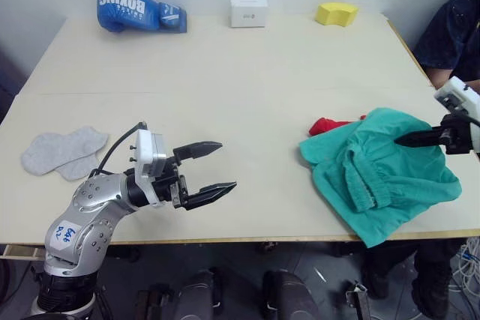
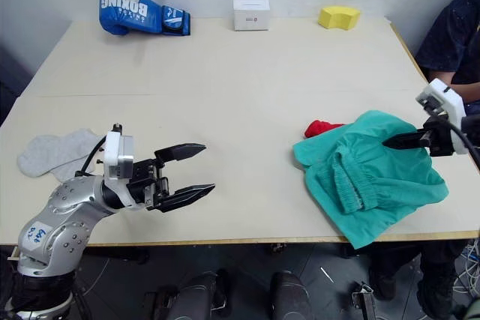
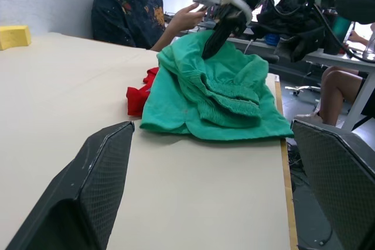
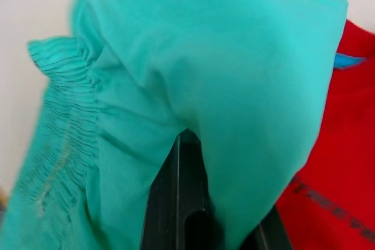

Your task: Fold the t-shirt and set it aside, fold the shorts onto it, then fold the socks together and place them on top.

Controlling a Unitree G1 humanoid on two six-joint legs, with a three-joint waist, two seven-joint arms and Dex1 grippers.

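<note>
Nearest of all is the left gripper (image 1: 208,174), hovering well above the near part of the desk (image 1: 225,88) with its two black fingers spread apart and nothing between them. Behind its arm, toward the desk's left end, the socks (image 1: 64,152) lie flat, the two overlapping, not yet folded together.

Across on the right side, the shorts (image 1: 375,166) sit in a rumpled heap, one corner drooping past the front edge of the desk. They lie over the t-shirt (image 1: 328,124), which peeks out red at the far-left side of the heap; the right wrist view shows more of it beneath the green cloth. The right gripper (image 2: 397,141) reaches in from the right and has its fingers closed on a fold of the shorts near the top of the pile, the fabric tented up around them.

What matters most, I'd say, is that the shorts lie well to the right of the free left gripper, with bare desk between, while the right arm is already on them. Spreading the heap looks like the right arm's job unless the left crosses over.

Along the far edge sit a blue boxing glove (image 1: 139,7), a small white box (image 1: 248,10) and a yellow sponge (image 1: 336,13). A person (image 1: 455,31) in a dark shirt sits beyond the right corner.
</note>
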